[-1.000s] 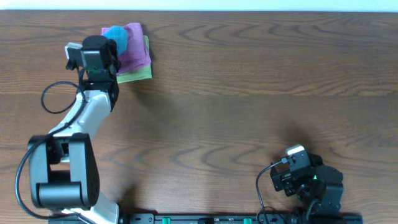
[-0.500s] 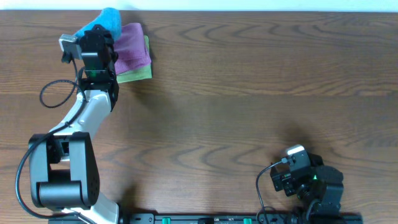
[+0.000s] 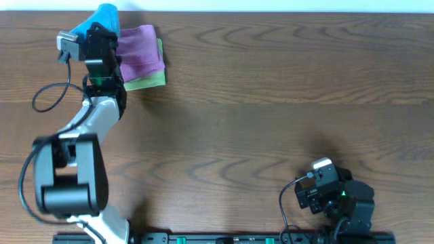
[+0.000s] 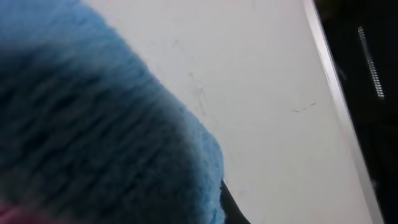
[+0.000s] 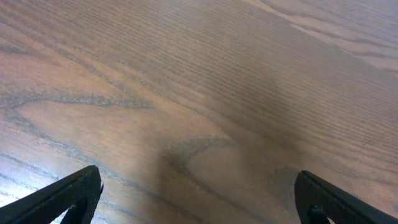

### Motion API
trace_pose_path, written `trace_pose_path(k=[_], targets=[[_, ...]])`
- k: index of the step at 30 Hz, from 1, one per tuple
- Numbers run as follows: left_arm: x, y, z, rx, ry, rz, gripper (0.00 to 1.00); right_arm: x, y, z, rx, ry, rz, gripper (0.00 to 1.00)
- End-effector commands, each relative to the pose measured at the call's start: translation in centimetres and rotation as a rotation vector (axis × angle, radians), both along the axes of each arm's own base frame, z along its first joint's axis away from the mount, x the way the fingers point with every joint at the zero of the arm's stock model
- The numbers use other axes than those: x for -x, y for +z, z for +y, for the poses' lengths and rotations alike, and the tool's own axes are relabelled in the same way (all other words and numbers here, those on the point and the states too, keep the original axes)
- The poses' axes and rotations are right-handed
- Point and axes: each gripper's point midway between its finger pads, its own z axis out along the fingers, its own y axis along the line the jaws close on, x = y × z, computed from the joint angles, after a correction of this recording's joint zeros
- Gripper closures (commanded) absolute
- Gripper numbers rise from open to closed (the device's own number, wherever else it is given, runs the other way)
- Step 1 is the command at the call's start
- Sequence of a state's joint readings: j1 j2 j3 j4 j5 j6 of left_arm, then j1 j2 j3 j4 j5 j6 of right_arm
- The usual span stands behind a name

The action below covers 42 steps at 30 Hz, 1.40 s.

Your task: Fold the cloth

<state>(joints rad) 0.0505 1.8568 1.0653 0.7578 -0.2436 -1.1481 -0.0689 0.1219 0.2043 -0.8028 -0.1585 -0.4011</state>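
Note:
The sky-blue cloth [image 3: 103, 15] hangs bunched at the table's far left corner, lifted off the pink cloth. My left gripper [image 3: 102, 34] is shut on it, just left of the pink and green stack. In the left wrist view the blue cloth [image 4: 93, 124] fills the left half, close to the lens, with one dark fingertip showing at its edge. My right gripper [image 5: 199, 199] is open and empty over bare wood at the near right; its arm [image 3: 332, 196] sits at the front edge.
A folded pink cloth [image 3: 141, 46] lies on a folded light green cloth [image 3: 150, 78] at the far left. The table's back edge with a white surface beyond [image 4: 280, 93] is right behind the left gripper.
My left gripper has lifted the blue cloth off the pink cloth and carried it left and toward the back edge. The right arm has not moved.

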Motion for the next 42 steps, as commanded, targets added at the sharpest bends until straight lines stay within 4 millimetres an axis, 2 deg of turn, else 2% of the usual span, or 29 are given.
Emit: trace_pose_path(k=[1, 10, 12, 15, 20, 25, 36, 41, 42], targets=[[-1.4, -1.0, 0.2, -0.026, 0.000, -0.001, 0.94, 0.0, -0.1, 0.0, -0.013, -0.011, 0.001, 0.01], [-3.9, -1.7, 0.3, -0.026, -0.005, -0.007, 0.94, 0.0, -0.1, 0.0, -0.013, -0.011, 0.001, 0.01], [-4.3, -2.0, -0.2, -0.023, -0.028, -0.004, 0.94, 0.0, -0.1, 0.0, -0.013, -0.011, 0.001, 0.01], [-4.2, -3.0, -0.6, -0.022, -0.028, 0.036, 0.94, 0.0, -0.1, 0.0, -0.013, -0.011, 0.001, 0.01], [-3.3, -5.3, 0.2, -0.030, 0.036, 0.142, 0.94, 0.0, -0.1, 0.0, -0.013, -0.011, 0.001, 0.01], [-3.3, -5.6, 0.2, -0.053, 0.032, 0.163, 0.94, 0.0, -0.1, 0.0, -0.013, -0.011, 0.001, 0.01], [-4.0, -6.0, -4.1, -0.045, -0.063, 0.152, 0.94, 0.0, -0.1, 0.0, -0.013, -0.011, 0.001, 0.01], [-4.4, -8.0, -5.4, -0.020, -0.080, 0.153, 0.93, 0.0, -0.1, 0.0, -0.013, -0.011, 0.001, 0.01], [-4.5, -8.6, -5.6, -0.008, -0.080, 0.158, 0.89, 0.0, -0.1, 0.0, -0.013, -0.011, 0.001, 0.01]])
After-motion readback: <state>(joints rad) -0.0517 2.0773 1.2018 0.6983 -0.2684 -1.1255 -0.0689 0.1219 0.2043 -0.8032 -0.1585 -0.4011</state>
